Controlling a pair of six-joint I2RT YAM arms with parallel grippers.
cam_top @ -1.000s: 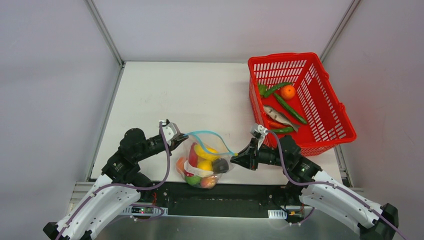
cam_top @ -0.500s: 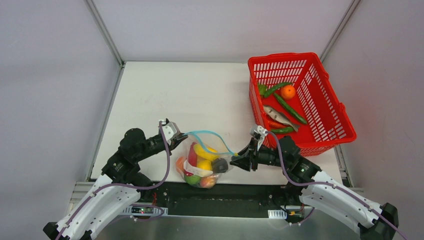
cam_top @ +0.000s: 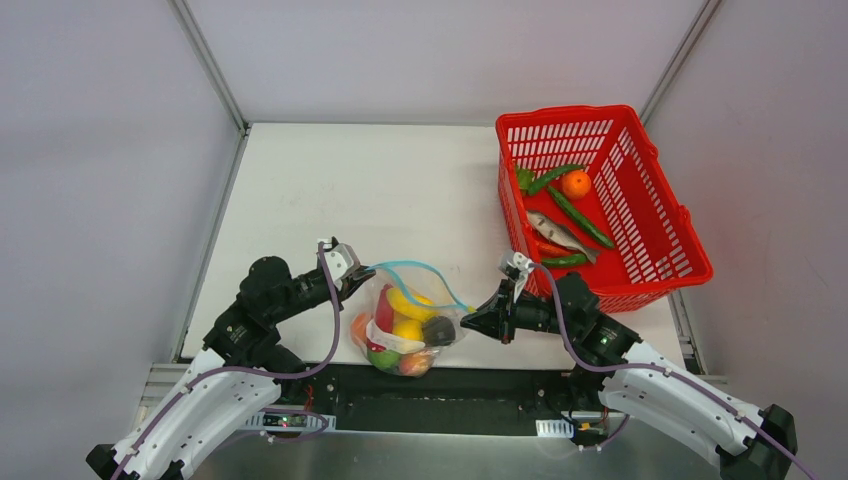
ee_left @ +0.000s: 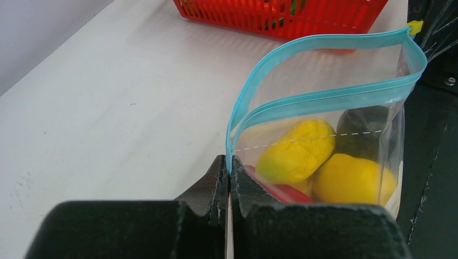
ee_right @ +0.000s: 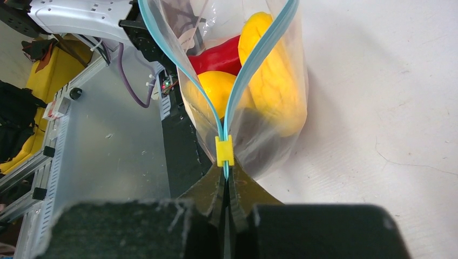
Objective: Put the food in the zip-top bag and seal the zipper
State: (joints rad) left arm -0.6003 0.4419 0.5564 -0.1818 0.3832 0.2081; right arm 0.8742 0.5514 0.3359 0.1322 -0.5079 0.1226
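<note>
From my seat the zip-top bag (cam_top: 405,330) is a clear, crinkly pouch with a white label patch. It sits to the left of the red basket (cam_top: 650,200) and nearer the arm bases than it, at the near edge of the table (cam_top: 350,190). Its zipper (ee_left: 324,97) is a thin teal-blue strip, and the two tracks bow apart into an open loop with a small yellow slider (ee_right: 224,150) at the end closest to the basket.

I have the left gripper (ee_left: 229,181) fully closed on the zipper's end farthest from the basket. The right gripper (ee_right: 224,186) is fully closed on the basket-side end, pinching the strip just next to the slider. The mouth of the bag is stretched between them.

Inside the bag I see food: two yellow pieces (ee_left: 296,152), a red piece (ee_right: 219,55), a dark ball (cam_top: 440,330), a green piece (cam_top: 385,358) and something peach-orange (cam_top: 360,328) low against the side away from the basket.

The basket itself holds an orange ball (cam_top: 575,184), several long green pods (cam_top: 580,215), a grey fish (cam_top: 560,232) and an orange piece I cannot identify beneath the fish.
</note>
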